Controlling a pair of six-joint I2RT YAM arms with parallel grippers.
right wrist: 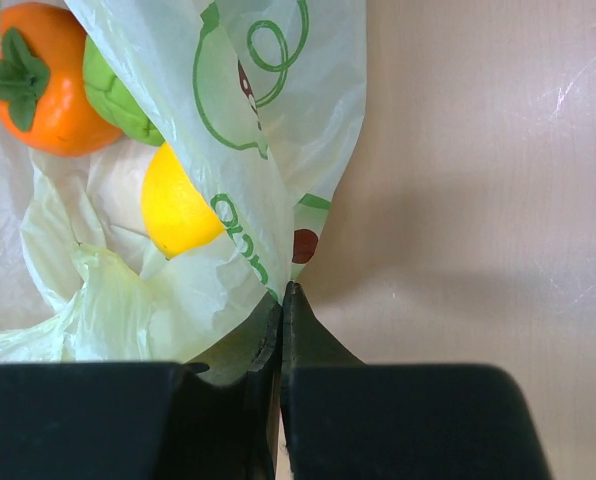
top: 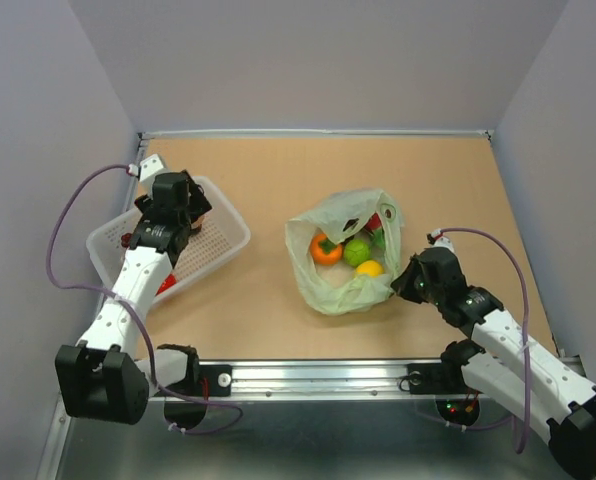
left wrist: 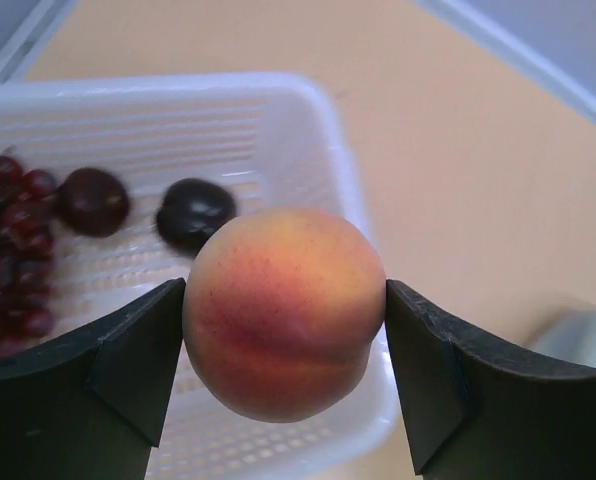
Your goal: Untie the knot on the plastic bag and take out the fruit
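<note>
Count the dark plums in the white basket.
2. One plum lies right beside the red grapes; the other shows just past the peach held in the left fingers. More may be hidden.

lemon [right wrist: 176, 208] partly behind plastic bag [right wrist: 278, 110]

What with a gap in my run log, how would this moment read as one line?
left gripper: shut on peach, over white basket | right gripper: shut on plastic bag edge | inside: orange, lime, lemon
</note>
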